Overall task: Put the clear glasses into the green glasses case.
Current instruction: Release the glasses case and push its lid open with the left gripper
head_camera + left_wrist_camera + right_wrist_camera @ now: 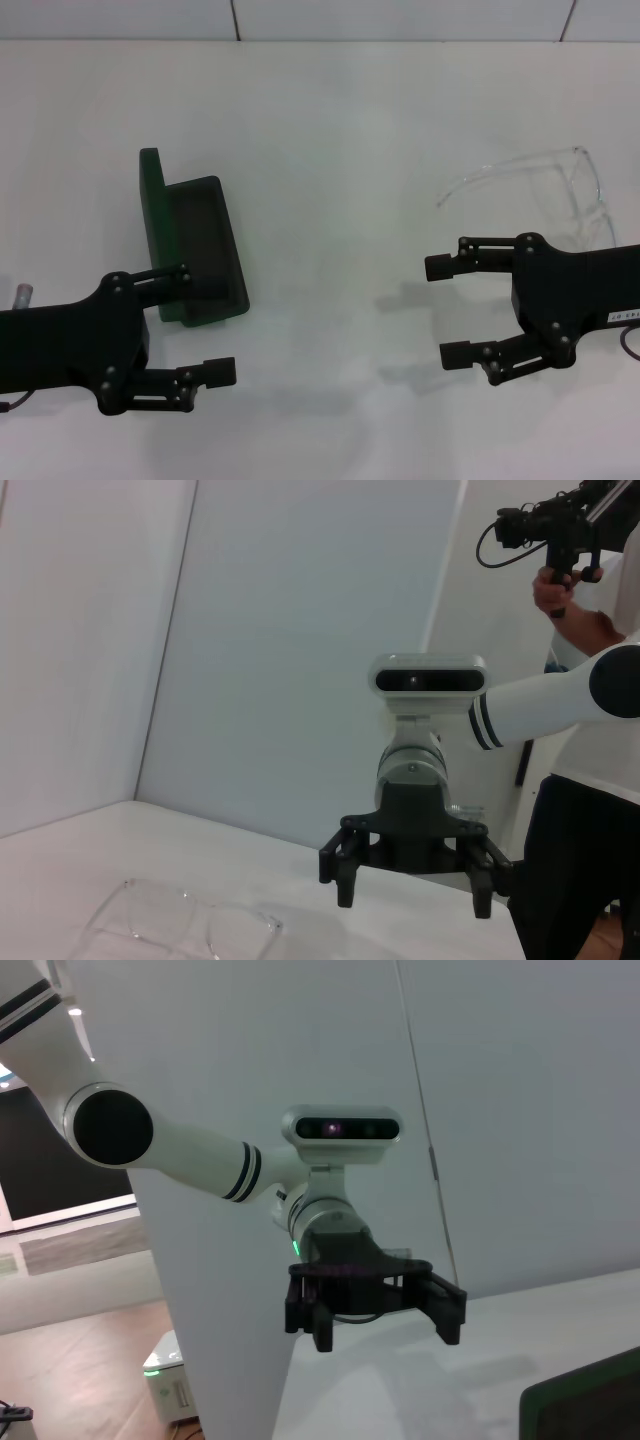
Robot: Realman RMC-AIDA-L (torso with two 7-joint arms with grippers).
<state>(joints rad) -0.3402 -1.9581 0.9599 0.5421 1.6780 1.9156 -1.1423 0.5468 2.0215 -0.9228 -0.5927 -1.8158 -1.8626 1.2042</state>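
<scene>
The green glasses case lies open on the left of the white table, its lid standing upright on the far-left side and its dark lining showing. A corner of the case also shows in the right wrist view. The clear glasses rest on the table at the right rear, arms unfolded; the left wrist view shows the glasses too. My left gripper is open just in front of the case, one finger over its near end. My right gripper is open, empty, in front of the glasses.
A small pinkish-grey cylinder is part of my left arm. A white wall bounds the back of the table. A person holding a camera rig stands beyond the right arm.
</scene>
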